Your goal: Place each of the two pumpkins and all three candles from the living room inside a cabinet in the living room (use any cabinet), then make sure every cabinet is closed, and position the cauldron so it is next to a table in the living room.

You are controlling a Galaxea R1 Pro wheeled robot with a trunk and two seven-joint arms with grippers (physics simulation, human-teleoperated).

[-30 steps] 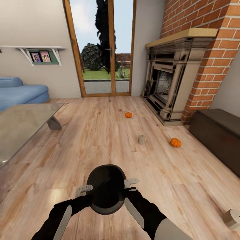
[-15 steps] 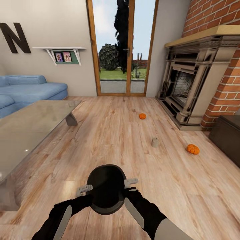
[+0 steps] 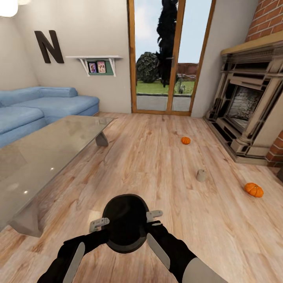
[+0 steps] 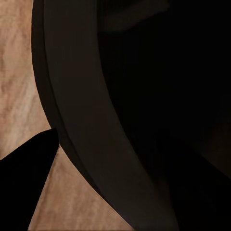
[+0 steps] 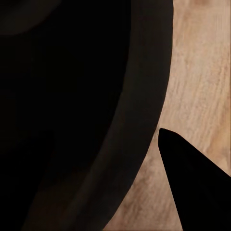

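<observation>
Hanging on the wall above the blue sofa is a large dark letter "N", the only writing that can be read; two small framed pictures on the white shelf beside it are too small to make out. Low in the head view, the black cauldron sits mouth up between both arms, with the left end effector at one side of its rim and the right end effector at the other. Both are clamped on the rim. Both wrist views give a close dark curve of rim over the wooden floor, one finger a black wedge. A glass coffee table stands to the left, near the cauldron. Further ahead on the floor lie two pumpkins, one far, one near the fireplace at right, and one upright candle between them.
</observation>
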